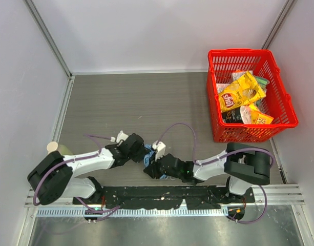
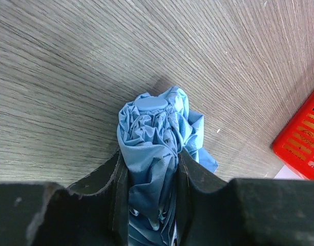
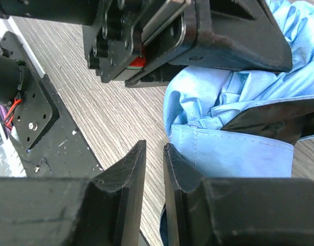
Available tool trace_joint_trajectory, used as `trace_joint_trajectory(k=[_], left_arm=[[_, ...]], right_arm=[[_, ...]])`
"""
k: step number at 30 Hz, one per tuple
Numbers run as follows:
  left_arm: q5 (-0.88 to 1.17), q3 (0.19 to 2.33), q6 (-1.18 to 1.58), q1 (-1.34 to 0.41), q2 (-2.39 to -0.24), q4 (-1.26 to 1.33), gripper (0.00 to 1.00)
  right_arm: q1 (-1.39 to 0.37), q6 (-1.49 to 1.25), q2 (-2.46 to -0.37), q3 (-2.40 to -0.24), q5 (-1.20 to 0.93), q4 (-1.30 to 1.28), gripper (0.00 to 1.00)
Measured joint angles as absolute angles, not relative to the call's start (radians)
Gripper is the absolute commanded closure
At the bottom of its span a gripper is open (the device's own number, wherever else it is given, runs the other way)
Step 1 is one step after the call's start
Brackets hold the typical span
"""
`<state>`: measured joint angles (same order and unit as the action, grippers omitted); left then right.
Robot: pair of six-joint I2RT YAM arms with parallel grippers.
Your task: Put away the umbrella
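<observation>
At the front edge of the table (image 1: 146, 102) — my left claw (image 2: 151, 171) clenched on the bunched umbrella (image 2: 154, 133), my right claw (image 3: 154, 154) parted and empty just beside it — I risk loose folds slipping free or snagging, though the whole bundle seems pinched.

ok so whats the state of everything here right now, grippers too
umbrella: collapsed, blue fabric crumpled into a bundle, held at one end
left gripper: shut on the umbrella, a finger on each side of the bundle
right gripper: jaws slightly apart, nothing between them, right beside the umbrella
red basket: upright, far right, not held
snack bags: lying piled inside the red basket
</observation>
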<state>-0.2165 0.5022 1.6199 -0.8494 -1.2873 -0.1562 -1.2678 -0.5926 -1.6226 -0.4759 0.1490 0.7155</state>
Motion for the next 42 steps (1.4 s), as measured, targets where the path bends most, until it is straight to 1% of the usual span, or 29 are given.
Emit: trace_joint_trajectory(k=[2,5,7,10,13,16,19,21,26,30,33,34,35,36,37,38,39,40,41,42], left_arm=[[-0.216,0.502,1.621,-0.849,-1.285,-0.159,1.0],[-0.221,0.505,1.623,-0.849,-1.28,-0.172,1.0],[-0.231,0.519,1.609,-0.851,-1.267,-0.22,1.0],[-0.263,0.538,1.548,-0.849,-1.24,-0.298,1.0],[-0.289,0.59,1.431,-0.823,-1.246,-0.382,1.0],[-0.319,0.683,1.295,-0.788,-1.301,-0.467,1.0],[-0.358,0.817,1.133,-0.756,-1.391,-0.508,1.0],[-0.345,0.891,1.034,-0.719,-1.446,-0.5,1.0],[-0.199,1.158,0.821,-0.538,-1.708,-0.505,1.0],[-0.088,1.487,0.67,-0.43,-2.01,-0.55,1.0],[-0.014,1.737,0.575,-0.385,-2.174,-0.625,0.99],[0.001,1.816,0.546,-0.375,-2.221,-0.64,0.95],[0.019,1.899,0.521,-0.363,-2.27,-0.653,0.85],[0.036,1.972,0.502,-0.353,-2.315,-0.668,0.66],[0.049,2.027,0.484,-0.345,-2.348,-0.682,0.54],[0.059,2.076,0.466,-0.338,-2.379,-0.699,0.5],[0.068,2.115,0.449,-0.331,-2.403,-0.718,0.34],[0.075,2.144,0.433,-0.325,-2.419,-0.732,0.25],[0.077,2.159,0.414,-0.321,-2.424,-0.743,0.2],[0.075,2.168,0.404,-0.317,-2.425,-0.757,0.11]], right_arm=[[-1.275,-0.593,-1.608,-0.506,0.152,0.622,0.73],[-1.275,-0.593,-1.548,-0.539,0.138,0.475,0.68],[-1.277,-0.59,-1.411,-0.54,0.128,0.345,0.64],[-1.277,-0.566,-1.156,-0.563,0.15,0.201,0.63],[-1.277,-0.515,-0.93,-0.685,0.214,0.025,0.62],[-1.277,-0.471,-0.82,-0.809,0.291,-0.108,0.62],[-1.277,-0.445,-0.751,-0.877,0.362,-0.237,0.62],[-1.277,-0.442,-0.718,-0.891,0.398,-0.309,0.62],[-1.277,-0.445,-0.693,-0.892,0.444,-0.457,0.63],[-1.277,-0.455,-0.672,-0.892,0.471,-0.542,0.63],[-1.277,-0.464,-0.636,-0.896,0.495,-0.586,0.63],[-1.277,-0.467,-0.629,-0.899,0.502,-0.597,0.63],[-1.277,-0.47,-0.62,-0.907,0.513,-0.616,0.63],[-1.277,-0.473,-0.614,-0.916,0.523,-0.628,0.63],[-1.277,-0.474,-0.606,-0.924,0.532,-0.636,0.63],[-1.277,-0.474,-0.602,-0.932,0.542,-0.643,0.63],[-1.277,-0.474,-0.601,-0.937,0.549,-0.646,0.63],[-1.277,-0.475,-0.602,-0.94,0.558,-0.65,0.63],[-1.277,-0.475,-0.603,-0.94,0.561,-0.654,0.63],[-1.277,-0.474,-0.605,-0.94,0.566,-0.662,0.63]])
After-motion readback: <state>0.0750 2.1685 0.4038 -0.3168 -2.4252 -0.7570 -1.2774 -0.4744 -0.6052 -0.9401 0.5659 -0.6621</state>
